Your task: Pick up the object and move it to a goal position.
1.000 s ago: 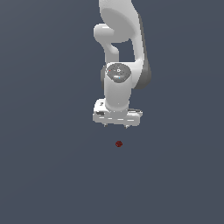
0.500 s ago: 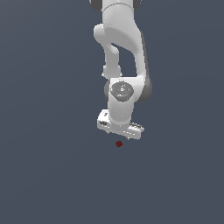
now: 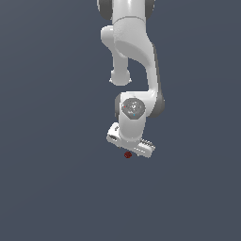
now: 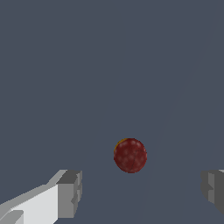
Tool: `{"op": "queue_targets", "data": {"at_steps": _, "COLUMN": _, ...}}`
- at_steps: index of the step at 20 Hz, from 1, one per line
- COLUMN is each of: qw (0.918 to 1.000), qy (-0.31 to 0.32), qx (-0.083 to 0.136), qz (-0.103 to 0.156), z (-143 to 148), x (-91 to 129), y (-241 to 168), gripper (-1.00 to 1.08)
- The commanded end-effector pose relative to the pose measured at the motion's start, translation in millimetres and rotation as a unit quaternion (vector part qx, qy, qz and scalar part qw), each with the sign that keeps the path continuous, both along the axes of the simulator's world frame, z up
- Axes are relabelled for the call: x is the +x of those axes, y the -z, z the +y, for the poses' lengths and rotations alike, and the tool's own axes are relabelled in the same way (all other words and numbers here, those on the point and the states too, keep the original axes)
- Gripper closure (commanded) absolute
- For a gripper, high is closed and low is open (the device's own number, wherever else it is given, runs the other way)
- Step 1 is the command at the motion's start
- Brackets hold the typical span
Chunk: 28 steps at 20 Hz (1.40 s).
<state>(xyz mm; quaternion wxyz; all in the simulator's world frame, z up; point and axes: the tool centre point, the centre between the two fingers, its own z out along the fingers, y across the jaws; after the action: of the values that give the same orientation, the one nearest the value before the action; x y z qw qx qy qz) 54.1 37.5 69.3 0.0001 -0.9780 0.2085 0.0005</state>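
The tiny dark red ball lies on the grey floor, just under the white gripper in the exterior view. In the wrist view the ball sits between and slightly ahead of the two fingertips, with clear gaps on both sides. The gripper is open and holds nothing. The fingers touch nothing.
The white arm rises above the gripper toward the top of the exterior view. Plain dark grey ground surrounds the ball on all sides.
The arm has come down and the gripper has dropped from well above the ball to right over it. The ball has not moved.
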Motion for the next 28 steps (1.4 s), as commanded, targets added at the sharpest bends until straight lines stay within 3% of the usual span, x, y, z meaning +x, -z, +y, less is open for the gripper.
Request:
{"op": "queue_targets", "data": {"at_steps": 1, "qw": 1.0000, "qy": 0.005, "qx": 0.000, "qz": -0.001, "z": 0.4, "x": 1.3, "y": 2.1, "gripper": -0.92}}
{"op": "queue_targets", "data": {"at_steps": 21, "qw": 1.0000, "qy": 0.005, "qx": 0.000, "qz": 0.000, "z": 0.6, "x": 1.2, "y": 52.4, "gripper": -0.92}}
{"op": "queue_targets", "data": {"at_steps": 22, "qw": 1.0000, "qy": 0.005, "qx": 0.000, "qz": 0.000, "z": 0.6, "x": 1.2, "y": 52.4, "gripper": 1.08}}
{"op": "queue_targets", "data": {"at_steps": 28, "qw": 1.0000, "qy": 0.005, "qx": 0.000, "qz": 0.000, "z": 0.6, "x": 1.2, "y": 52.4, "gripper": 1.08}}
